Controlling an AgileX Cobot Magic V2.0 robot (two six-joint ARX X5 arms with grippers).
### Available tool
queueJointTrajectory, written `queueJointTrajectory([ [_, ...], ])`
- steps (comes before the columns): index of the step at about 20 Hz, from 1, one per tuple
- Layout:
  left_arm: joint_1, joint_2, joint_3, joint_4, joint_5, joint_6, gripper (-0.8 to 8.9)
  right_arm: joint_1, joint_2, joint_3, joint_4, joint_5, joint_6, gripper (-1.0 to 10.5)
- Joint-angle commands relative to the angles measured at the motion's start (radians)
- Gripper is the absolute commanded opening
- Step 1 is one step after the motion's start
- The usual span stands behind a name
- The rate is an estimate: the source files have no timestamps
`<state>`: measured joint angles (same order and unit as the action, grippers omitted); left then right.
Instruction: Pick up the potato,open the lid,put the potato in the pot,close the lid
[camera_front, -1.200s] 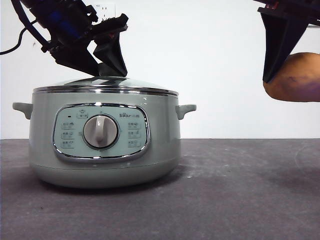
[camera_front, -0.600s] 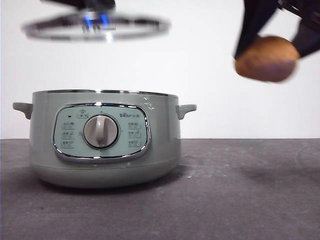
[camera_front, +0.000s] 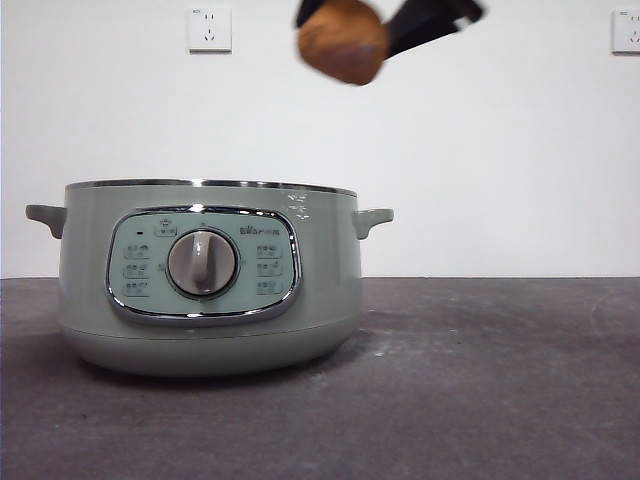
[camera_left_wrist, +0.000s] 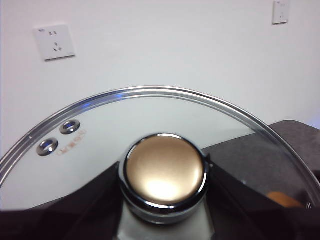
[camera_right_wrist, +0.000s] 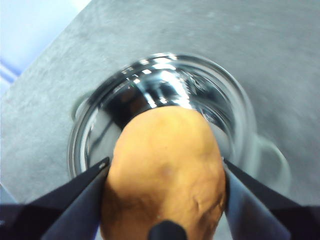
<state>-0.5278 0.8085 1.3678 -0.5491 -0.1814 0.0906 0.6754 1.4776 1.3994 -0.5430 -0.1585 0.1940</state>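
Looking level across the table (camera_front: 500, 400), we see the pot (camera_front: 205, 275) standing uncovered on the dark surface, its chrome rim bare, its dial and button panel facing us and a small handle at each side. High above it, over the side of the rim nearer the pot's right-hand handle as we look, the potato (camera_front: 343, 40) hangs in the air, blurred, with the dark jaws of the right gripper (camera_front: 380, 30) reaching in from the top edge. From the right wrist camera we see that gripper (camera_right_wrist: 165, 175) pinching the potato (camera_right_wrist: 165, 172) between its two black jaws, one pressed against each flank, and below it the open, shiny bowl of the pot (camera_right_wrist: 160, 90) with both handles showing at the rim. The potato is held clear of the pot, touching nothing but the jaws.

From the left wrist camera we see the lid (camera_left_wrist: 150, 120) held up in front of the white wall, its glass dome and chrome rim tilted toward us. The left gripper (camera_left_wrist: 165, 197) is clamped on the knob (camera_left_wrist: 165, 172), a dark jaw against each side of it. Two wall sockets (camera_front: 210, 28) sit on the wall behind.
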Motion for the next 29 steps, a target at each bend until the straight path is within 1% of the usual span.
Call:
queueJointTrajectory([
  [1, -0.003, -0.037, 0.043, -0.005, -0.002, 0.018, -0.09, 0.024, 0.156, 0.131, -0.051, -0.003, -0.079, -0.1],
  [5, -0.003, -0.068, 0.062, -0.066, -0.002, 0.018, -0.09, 0.051, 0.431, 0.395, -0.189, 0.001, -0.169, -0.1],
  [8, -0.003, -0.071, 0.062, -0.089, -0.002, 0.018, -0.09, 0.072, 0.587, 0.512, -0.213, 0.010, -0.221, -0.1],
  [10, -0.003, -0.071, 0.062, -0.096, -0.002, 0.018, -0.09, 0.083, 0.652, 0.536, -0.208, 0.015, -0.248, -0.1],
  [12, -0.003, -0.071, 0.062, -0.097, -0.002, 0.018, -0.09, 0.094, 0.693, 0.536, -0.204, 0.039, -0.256, -0.1],
  [14, -0.003, -0.071, 0.062, -0.101, -0.002, 0.018, -0.09, 0.106, 0.719, 0.536, -0.200, 0.048, -0.257, -0.1],
  [16, -0.003, -0.070, 0.062, -0.108, -0.002, 0.018, -0.09, 0.110, 0.731, 0.536, -0.198, 0.064, -0.279, -0.1],
  [18, -0.003, -0.070, 0.062, -0.111, -0.002, 0.018, -0.09, 0.111, 0.752, 0.536, -0.199, 0.072, -0.283, -0.1],
  [19, -0.003, -0.070, 0.062, -0.111, -0.002, 0.018, -0.09, 0.111, 0.756, 0.536, -0.200, 0.090, -0.290, -0.1],
  [20, -0.003, -0.070, 0.062, -0.112, -0.002, 0.018, -0.09, 0.112, 0.757, 0.536, -0.200, 0.088, -0.300, -0.1],
  [21, -0.003, -0.070, 0.062, -0.114, -0.002, 0.018, -0.09, 0.114, 0.757, 0.536, -0.200, 0.087, -0.300, 0.4],
  [22, -0.003, -0.070, 0.062, -0.120, -0.002, 0.018, -0.09, 0.114, 0.757, 0.536, -0.202, 0.087, -0.300, 1.7],
  [23, -0.003, -0.070, 0.062, -0.127, -0.002, 0.018, -0.09, 0.114, 0.757, 0.536, -0.207, 0.087, -0.299, 3.7],
  [24, -0.003, -0.070, 0.062, -0.134, -0.002, 0.018, -0.09, 0.114, 0.757, 0.536, -0.214, 0.088, -0.296, 5.0],
  [25, -0.003, -0.070, 0.062, -0.138, -0.002, 0.018, -0.09, 0.117, 0.757, 0.536, -0.215, 0.089, -0.296, 5.1],
  [29, -0.003, -0.069, 0.062, -0.150, -0.002, 0.018, -0.09, 0.120, 0.755, 0.536, -0.216, 0.087, -0.291, 5.1],
])
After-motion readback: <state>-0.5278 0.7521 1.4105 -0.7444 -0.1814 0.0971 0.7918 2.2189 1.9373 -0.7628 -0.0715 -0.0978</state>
